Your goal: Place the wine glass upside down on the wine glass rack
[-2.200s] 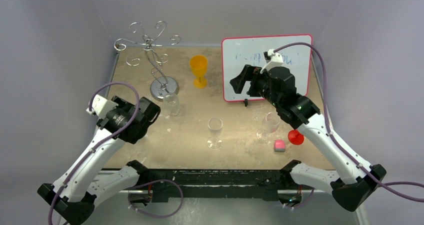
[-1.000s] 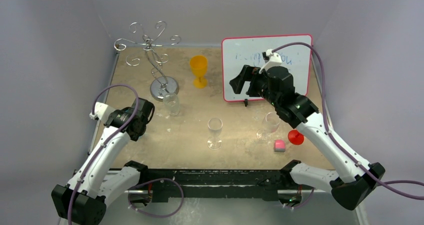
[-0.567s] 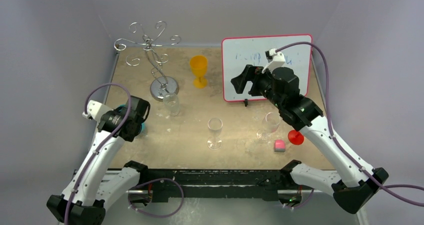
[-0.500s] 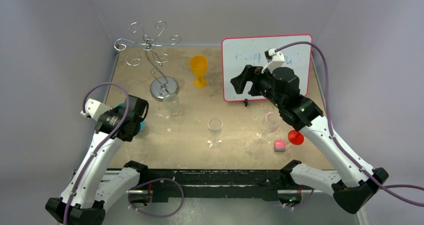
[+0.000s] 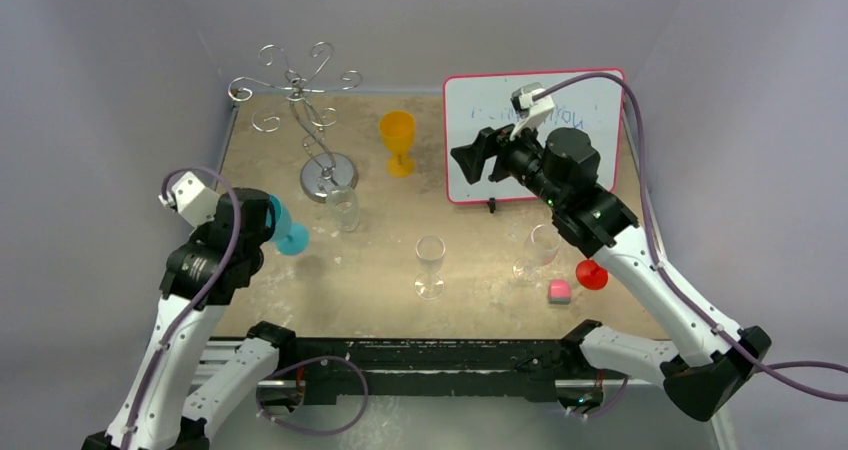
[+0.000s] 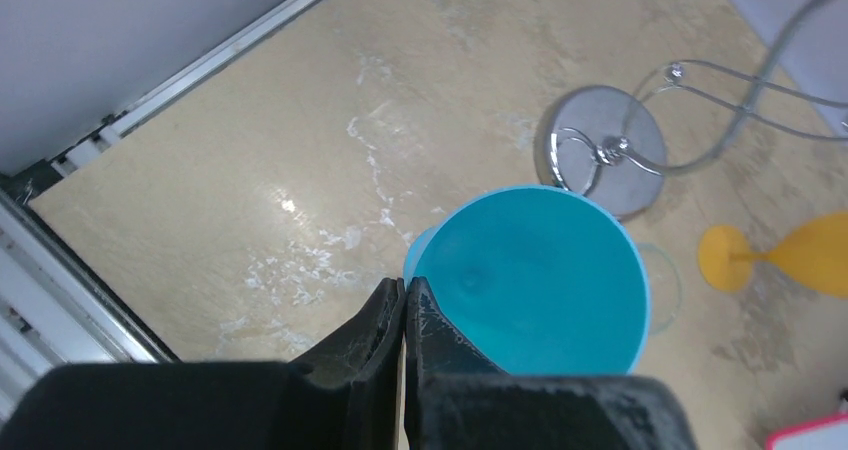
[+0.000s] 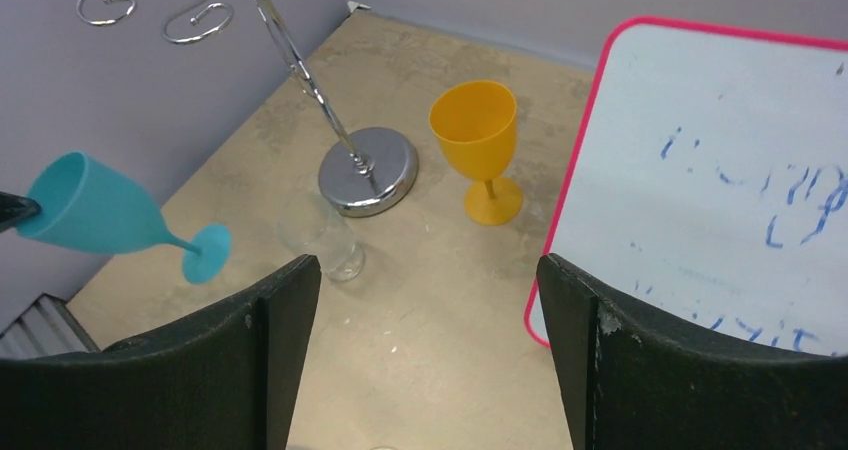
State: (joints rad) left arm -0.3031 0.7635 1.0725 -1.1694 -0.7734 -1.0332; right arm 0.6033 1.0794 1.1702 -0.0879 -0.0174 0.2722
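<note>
My left gripper (image 5: 268, 218) is shut on the rim of a blue wine glass (image 5: 287, 233), pinching the bowl's wall between its fingertips (image 6: 405, 288). The glass (image 7: 95, 210) is off the table and lies tilted on its side, its foot (image 7: 205, 253) pointing toward the middle. In the left wrist view I look into its bowl (image 6: 530, 280). The wine glass rack (image 5: 300, 95), silver wire with curled arms and a round base (image 5: 328, 177), stands at the back left, apart from the glass. My right gripper (image 5: 472, 165) hangs open and empty (image 7: 425, 262) in front of the whiteboard.
An orange goblet (image 5: 397, 140) stands right of the rack. A clear tumbler (image 5: 342, 208) sits near the rack base. Two clear wine glasses (image 5: 430, 265) (image 5: 540, 250), a red piece (image 5: 591, 275) and a pink cube (image 5: 560, 290) lie at front. A whiteboard (image 5: 560, 110) leans at back right.
The left gripper has shut and turned, holding the blue glass off the table and tipping it sideways. The right gripper has swung a little left and its jaws have narrowed slightly.
</note>
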